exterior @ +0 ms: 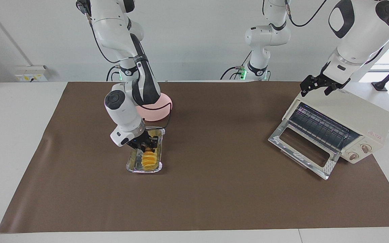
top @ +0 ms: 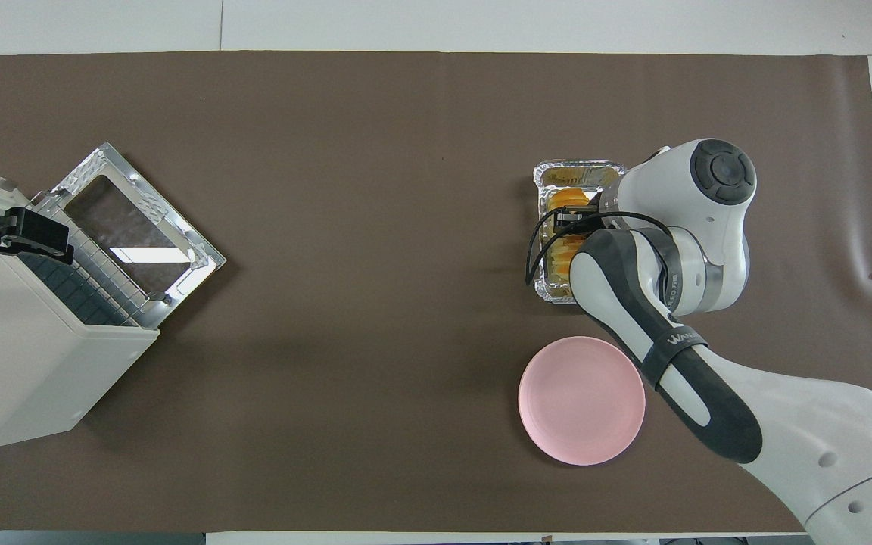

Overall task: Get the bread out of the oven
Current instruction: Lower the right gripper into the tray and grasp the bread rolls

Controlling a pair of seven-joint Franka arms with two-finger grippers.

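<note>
Oven [exterior: 341, 128] single at left arm's end of tabletop [exterior: 214, 189], door dropped open, left gripper [exterior: 319, 86] over its top, jaws apart, one pink plate [top: 581, 400], one foil tray [exterior: 137, 166], one bread [exterior: 149, 159] in tray, right gripper [exterior: 146, 145] jaws closing on bread.

The worktop cover [exterior: 214, 189] is a matt brown sheet, smooth with faint creases near its edges. The foil tray [exterior: 132, 166] is crinkled, shiny silver metal, and the pink plate [top: 581, 400] looks smooth and matt. The oven [exterior: 356, 114] has a smooth cream casing, a glass door framed in embossed bright metal and a wire rack.
</note>
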